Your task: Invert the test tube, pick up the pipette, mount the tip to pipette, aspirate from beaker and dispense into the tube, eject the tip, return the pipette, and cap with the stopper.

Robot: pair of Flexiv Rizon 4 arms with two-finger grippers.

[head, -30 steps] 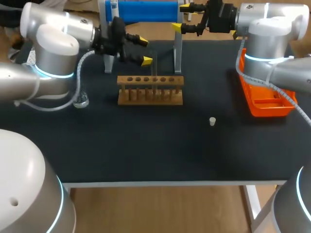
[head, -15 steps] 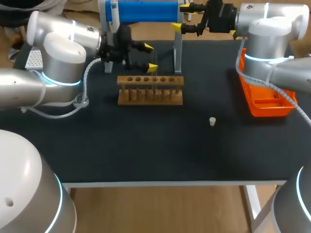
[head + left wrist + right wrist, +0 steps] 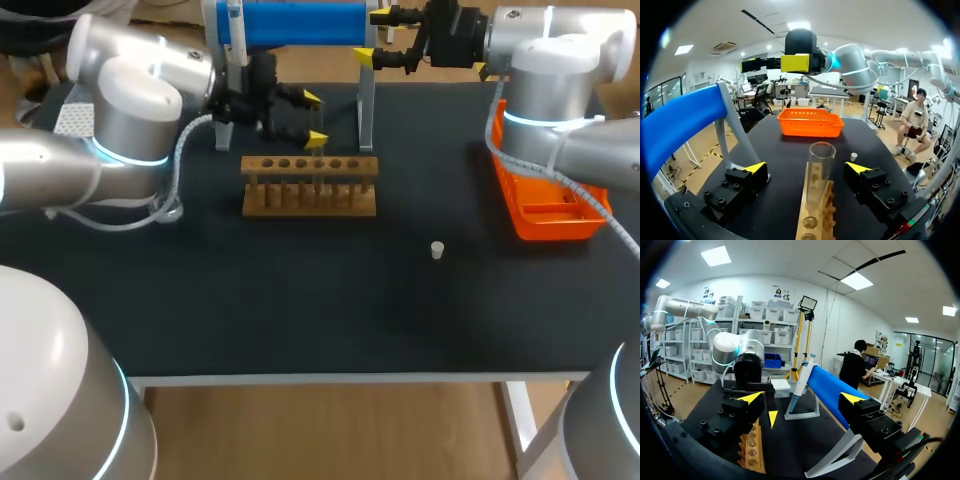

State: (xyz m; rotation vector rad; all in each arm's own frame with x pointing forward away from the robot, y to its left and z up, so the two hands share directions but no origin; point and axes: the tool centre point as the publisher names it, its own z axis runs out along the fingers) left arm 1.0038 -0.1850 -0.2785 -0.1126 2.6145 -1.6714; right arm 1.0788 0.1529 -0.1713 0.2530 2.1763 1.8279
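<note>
A clear test tube (image 3: 818,175) stands upright in the wooden rack (image 3: 310,190). In the left wrist view it rises between my left gripper's (image 3: 807,167) open fingers, touching neither. From above, the left gripper (image 3: 314,118) hangs over the rack's back edge by the faint tube (image 3: 320,160). A small white stopper (image 3: 437,250) lies on the black table right of the rack. The pipette (image 3: 795,399) hangs on its stand beside the blue roll (image 3: 300,24). My right gripper (image 3: 372,35) is open and empty, high at the back beside the blue roll.
An orange basket (image 3: 550,205) sits at the table's right edge under my right arm. A glass beaker (image 3: 172,211) is left of the rack, partly behind the left arm's cable. A white perforated box (image 3: 70,118) sits at the far left.
My left arm has swung right, carrying its open gripper towards the test tube in the rack. The right arm has stayed still.
</note>
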